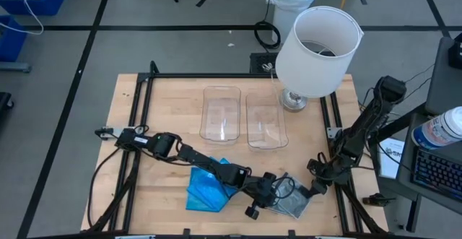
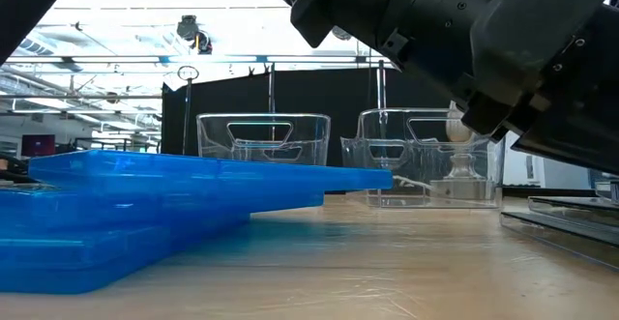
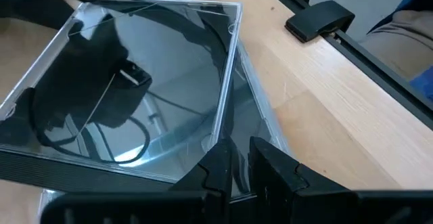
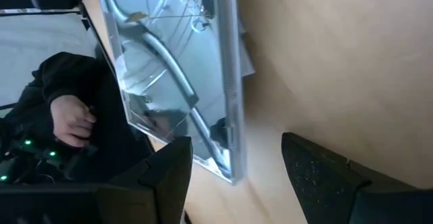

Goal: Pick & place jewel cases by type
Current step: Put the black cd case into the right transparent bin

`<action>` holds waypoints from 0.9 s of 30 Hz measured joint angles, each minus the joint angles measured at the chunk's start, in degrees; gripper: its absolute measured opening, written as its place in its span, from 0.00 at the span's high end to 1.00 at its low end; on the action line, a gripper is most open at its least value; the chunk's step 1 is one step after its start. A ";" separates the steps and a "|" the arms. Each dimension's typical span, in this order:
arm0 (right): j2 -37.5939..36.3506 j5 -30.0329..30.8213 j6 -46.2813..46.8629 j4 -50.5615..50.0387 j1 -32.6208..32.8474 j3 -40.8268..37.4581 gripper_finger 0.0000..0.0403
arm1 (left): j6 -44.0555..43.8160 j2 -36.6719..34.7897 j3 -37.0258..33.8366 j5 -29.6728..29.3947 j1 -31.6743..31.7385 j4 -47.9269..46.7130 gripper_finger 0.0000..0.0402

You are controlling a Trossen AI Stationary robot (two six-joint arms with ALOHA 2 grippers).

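Several bright blue jewel cases (image 1: pixel 208 188) lie stacked near the table's front edge; they fill the left of the low view (image 2: pixel 145 204). To their right lies a small pile of clear square jewel cases (image 1: pixel 294 199). My left gripper (image 1: pixel 276 190) reaches across from the left and is shut on the top clear case (image 3: pixel 135 82). My right gripper (image 1: pixel 316 184) stands open just right of the pile. A corner of the clear case (image 4: pixel 226 163) shows between its two fingers (image 4: pixel 169 173) without touching them. My left gripper pinches the top clear case by its edge near a corner (image 3: pixel 224 135) between its two fingers (image 3: pixel 218 162). The fingers come slanting down from the table's left. The case lies over another clear case (image 3: pixel 260 122); I cannot tell whether it is lifted.
Two clear plastic bins (image 1: pixel 220 113) (image 1: pixel 265 120) stand side by side at the table's middle. A lamp with a white shade (image 1: pixel 317 48) stands at the far right. Black frame rails (image 1: pixel 336 123) run along the table's sides. A person's hand (image 4: pixel 67 122) shows beyond the table.
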 joint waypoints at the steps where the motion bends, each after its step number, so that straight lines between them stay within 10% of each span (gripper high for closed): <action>1: 1.39 0.14 0.49 1.39 0.28 0.01 0.45 | 0.01 0.00 0.00 0.00 0.00 0.03 0.84; 27: 9.43 5.83 -9.63 13.24 0.59 0.11 0.70 | 0.12 0.00 0.00 0.20 0.75 -0.45 0.84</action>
